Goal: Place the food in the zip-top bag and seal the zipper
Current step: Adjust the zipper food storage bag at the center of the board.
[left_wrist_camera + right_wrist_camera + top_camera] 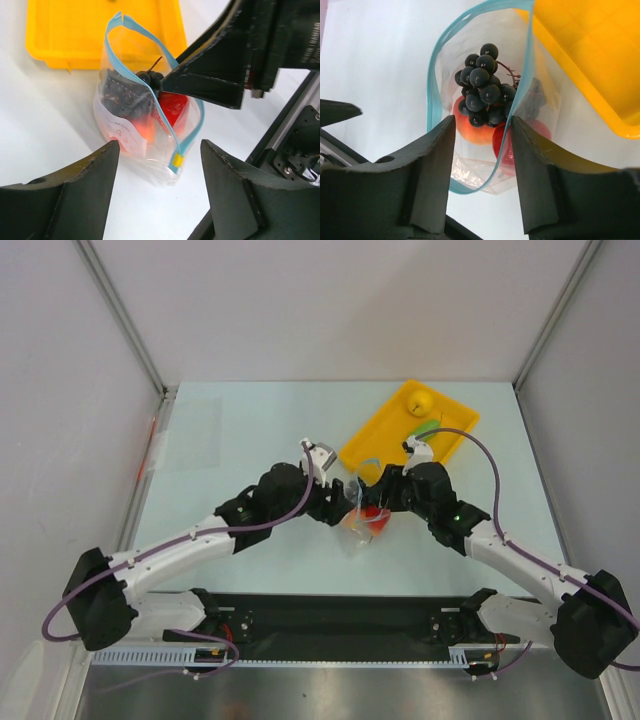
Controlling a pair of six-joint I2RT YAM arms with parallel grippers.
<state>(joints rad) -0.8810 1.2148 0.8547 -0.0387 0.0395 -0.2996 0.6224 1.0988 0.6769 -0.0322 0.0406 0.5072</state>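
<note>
Between the two wrists, half hidden from above, the zip-top bag (125, 135) sits just beside the yellow tray (375, 445), its zipper (432, 100) unsealed. Bag contents: black grape bunch (482, 85), red fruit (502, 145), peach-orange fruit (472, 130); its white label (120, 132) is too blurred to read. Tray contents: yellow fruit (421, 400), green fruit (428, 428); the left gripper (159, 150) is wide and empty, and the right gripper (483, 122) stands parted astride the bag rim.

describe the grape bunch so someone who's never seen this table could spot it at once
Find the yellow tray at the far right of the table; just off its near-left edge stands a clear zip-top bag, its teal-blue zipper gaping open. Inside, atop a red fruit and a peach-orange fruit, sits the grape bunch: the only cluster of small glossy black balls.
</note>
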